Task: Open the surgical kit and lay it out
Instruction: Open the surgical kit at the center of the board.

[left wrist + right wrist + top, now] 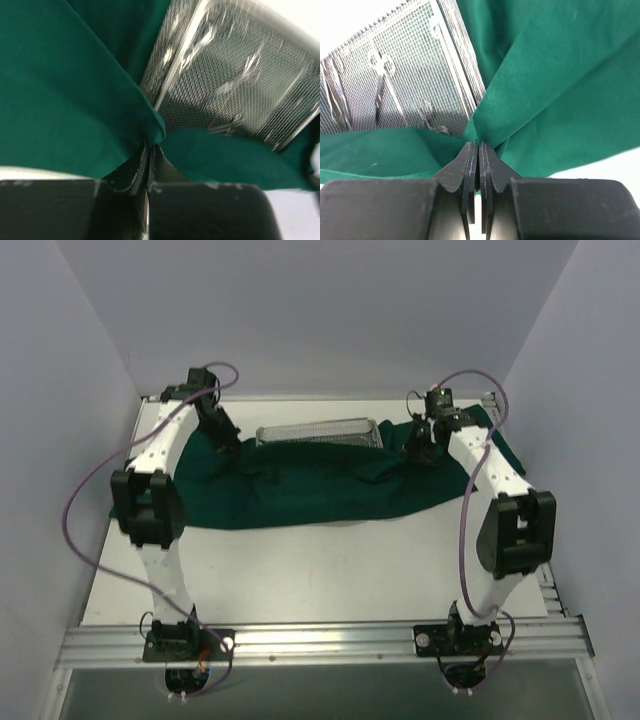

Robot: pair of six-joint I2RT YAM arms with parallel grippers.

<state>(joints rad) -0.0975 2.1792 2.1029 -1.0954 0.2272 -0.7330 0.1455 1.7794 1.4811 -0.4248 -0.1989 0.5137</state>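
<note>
The dark green drape (300,490) lies spread across the table's middle, with the silver wire-mesh tray (320,432) at its back edge. My left gripper (222,432) sits at the tray's left end, shut on a pinched fold of the drape (75,90). My right gripper (424,440) sits at the tray's right end, also shut on a fold of the drape (555,75). In the right wrist view the tray (390,85) holds steel scissors (384,82) and other thin instruments. The left wrist view shows the tray (240,85) blurred, its steel instruments (240,75) indistinct.
White walls close in on the left, right and back. An aluminium rail (320,640) carrying both arm bases runs along the near edge. Bare white tabletop (320,570) lies in front of the drape. Purple cables loop off both arms.
</note>
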